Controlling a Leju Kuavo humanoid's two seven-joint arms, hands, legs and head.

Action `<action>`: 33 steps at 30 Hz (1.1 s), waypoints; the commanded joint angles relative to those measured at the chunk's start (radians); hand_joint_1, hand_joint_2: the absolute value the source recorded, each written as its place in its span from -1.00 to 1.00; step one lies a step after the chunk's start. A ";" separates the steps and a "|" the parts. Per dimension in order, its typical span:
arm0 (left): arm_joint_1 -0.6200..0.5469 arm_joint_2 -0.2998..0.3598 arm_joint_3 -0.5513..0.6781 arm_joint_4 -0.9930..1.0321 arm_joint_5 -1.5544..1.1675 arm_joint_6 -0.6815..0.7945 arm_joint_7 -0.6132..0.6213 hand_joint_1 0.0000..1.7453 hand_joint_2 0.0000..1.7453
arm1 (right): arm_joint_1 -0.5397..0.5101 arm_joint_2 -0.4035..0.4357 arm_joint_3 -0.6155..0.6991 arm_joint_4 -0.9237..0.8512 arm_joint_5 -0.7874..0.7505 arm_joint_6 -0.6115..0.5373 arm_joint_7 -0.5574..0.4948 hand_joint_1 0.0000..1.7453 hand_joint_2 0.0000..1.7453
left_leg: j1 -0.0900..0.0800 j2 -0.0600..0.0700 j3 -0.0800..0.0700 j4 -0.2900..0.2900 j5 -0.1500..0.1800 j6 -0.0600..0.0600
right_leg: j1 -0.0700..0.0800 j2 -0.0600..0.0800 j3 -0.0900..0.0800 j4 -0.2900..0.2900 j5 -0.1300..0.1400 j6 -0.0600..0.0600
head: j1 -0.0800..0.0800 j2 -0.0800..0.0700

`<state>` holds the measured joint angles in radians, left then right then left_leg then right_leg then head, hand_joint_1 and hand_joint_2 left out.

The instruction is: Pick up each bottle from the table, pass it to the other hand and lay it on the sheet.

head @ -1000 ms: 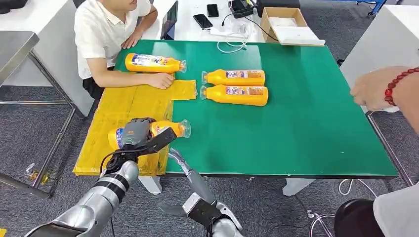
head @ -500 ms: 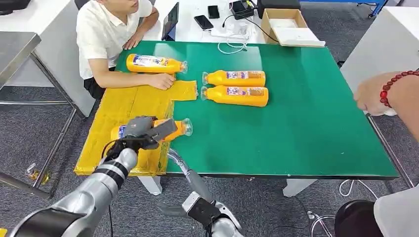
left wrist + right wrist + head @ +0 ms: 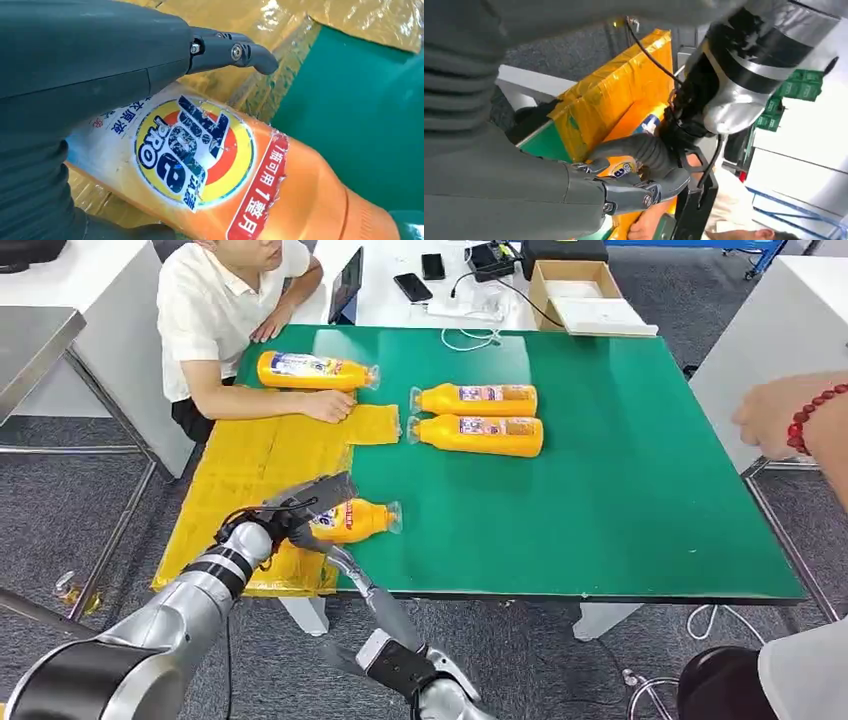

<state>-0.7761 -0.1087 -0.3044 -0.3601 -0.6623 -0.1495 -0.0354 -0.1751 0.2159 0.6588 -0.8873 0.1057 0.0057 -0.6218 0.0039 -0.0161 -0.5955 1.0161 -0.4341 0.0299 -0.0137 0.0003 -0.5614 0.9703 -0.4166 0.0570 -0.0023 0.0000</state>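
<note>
Four orange bottles lie on the green bench point(image 3: 620, 500). Nearest, below the bench's front edge, the right hand point(image 3: 352, 565) reaches up toward the bench; in the right wrist view its fingers point(image 3: 644, 150) are open close by the left wrist and a bottle's label, and they hold nothing. Just above, the left hand point(image 3: 300, 508) is open, its fingers spread over the base end of the near bottle point(image 3: 358, 521). That bottle lies on its side at the right edge of the yellow sheet point(image 3: 250, 465), its base on the sheet and its clear cap over the green top. In the left wrist view the bottle point(image 3: 210, 170) shows a round blue-and-yellow label and a red strip, with a dark finger point(image 3: 235, 50) stretched over it and the sheet's crinkled edge behind.

Farther back, near the bench's middle, a pair of bottles point(image 3: 478, 418) lie side by side, touching, caps toward the sheet, well apart from the near one. A person point(image 3: 225, 310) in a white shirt sits at the far left corner, one forearm on the sheet, fist beside a fourth bottle point(image 3: 312, 371) on the green top. At the right edge another person's hand point(image 3: 775, 418), with a red bead bracelet, hangs over the bench side. Beyond the bench, phones, cables and an open box point(image 3: 585, 295) sit on a white desk.
</note>
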 commanded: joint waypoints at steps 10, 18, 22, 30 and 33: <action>0.134 -0.035 0.176 -0.078 0.347 0.031 -0.261 -1.00 1.00 | 0.031 -0.010 0.006 0.062 0.005 -0.067 -0.036 -1.00 -1.00 | -0.001 0.002 0.004 -0.003 0.000 -0.001 | -0.001 0.001 0.002 -0.002 0.000 -0.002 | 0.000 0.000; 0.146 -0.045 0.209 -0.102 0.414 0.046 -0.311 -1.00 1.00 | 0.035 -0.011 0.003 0.054 0.008 -0.077 -0.037 -1.00 -1.00 | -0.001 0.004 0.001 -0.002 0.000 -0.002 | 0.000 0.002 -0.001 -0.001 0.000 -0.003 | 0.000 0.000; 0.247 -0.051 0.164 -0.322 0.618 0.076 -0.337 -1.00 1.00 | 0.063 -0.030 -0.001 0.013 0.019 -0.094 -0.025 -1.00 -1.00 | 0.000 0.004 0.001 -0.003 0.000 -0.002 | 0.000 0.002 -0.001 -0.001 0.000 -0.003 | 0.000 0.000; 0.443 -0.034 0.034 -0.720 0.779 0.185 -0.356 -1.00 1.00 | 0.105 -0.068 0.004 -0.050 0.011 -0.126 -0.021 -1.00 -1.00 | 0.000 0.003 -0.005 0.000 -0.002 -0.001 | 0.000 -0.001 -0.006 0.000 -0.002 -0.002 | 0.000 0.000; 0.501 -0.040 0.022 -0.826 0.810 0.224 -0.377 -1.00 1.00 | 0.129 -0.084 -0.024 -0.135 -0.040 -0.100 -0.011 -1.00 -1.00 | 0.000 0.002 -0.013 0.000 -0.001 0.000 | 0.000 0.000 -0.013 0.000 0.000 -0.001 | 0.000 0.000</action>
<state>-0.3959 -0.1637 -0.1954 -0.9043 0.0929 0.0243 -0.3906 -0.1088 0.1702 0.6535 -0.8964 0.1199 -0.1068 -0.6431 0.0034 -0.0148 -0.6089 1.0165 -0.4339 0.0303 -0.0141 0.0007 -0.5750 0.9704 -0.4161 0.0573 -0.0023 0.0000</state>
